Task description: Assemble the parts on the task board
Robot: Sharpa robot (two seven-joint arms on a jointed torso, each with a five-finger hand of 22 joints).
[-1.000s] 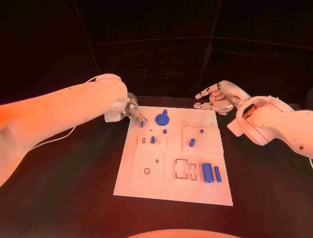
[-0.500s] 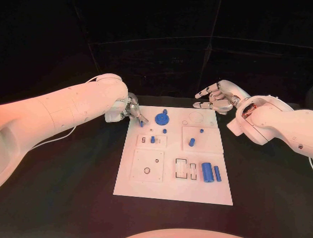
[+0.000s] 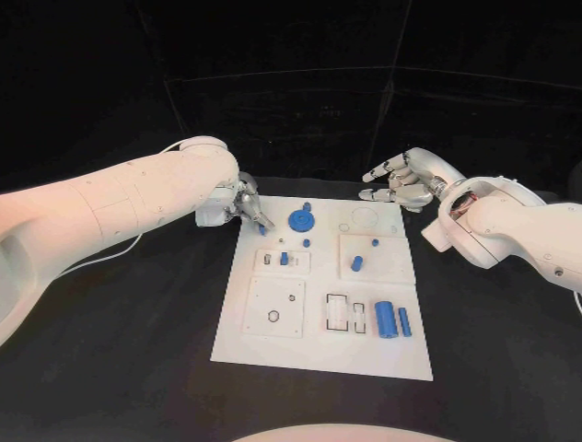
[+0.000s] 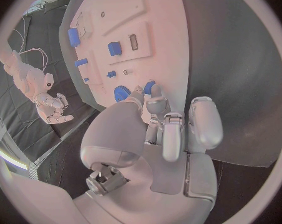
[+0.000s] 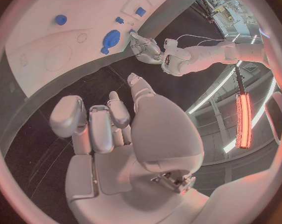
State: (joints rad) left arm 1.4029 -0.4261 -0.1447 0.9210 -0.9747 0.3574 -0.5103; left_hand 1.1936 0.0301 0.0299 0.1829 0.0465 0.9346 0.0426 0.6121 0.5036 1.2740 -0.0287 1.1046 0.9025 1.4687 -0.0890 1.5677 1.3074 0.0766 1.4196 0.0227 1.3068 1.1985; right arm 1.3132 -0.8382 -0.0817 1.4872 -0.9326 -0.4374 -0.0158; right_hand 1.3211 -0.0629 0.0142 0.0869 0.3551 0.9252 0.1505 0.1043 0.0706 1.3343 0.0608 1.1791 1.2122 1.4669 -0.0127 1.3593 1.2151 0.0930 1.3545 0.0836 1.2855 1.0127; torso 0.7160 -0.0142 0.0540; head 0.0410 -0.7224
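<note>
left hand (image 3: 243, 208): pinched a small blue peg (image 4: 149, 87) at the task board (image 3: 311, 354) far-left corner, probably to seat it
right hand (image 3: 404, 182): empty, fingers spread, parked off the far-right corner, out of the way

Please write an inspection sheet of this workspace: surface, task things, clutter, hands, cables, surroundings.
Surface: black table, task board lying flat in the middle.
Job's things: blue parts on the board, among them a round piece near the far edge and a cylinder near the right side.
Clutter: nothing seen.
Hands: left hand at the board's far left corner, pinching a small blue part; right hand above the far right corner, fingers apart, holding nothing.
Cables: a white cable beside the left arm.
Surroundings: dark backdrop.
</note>
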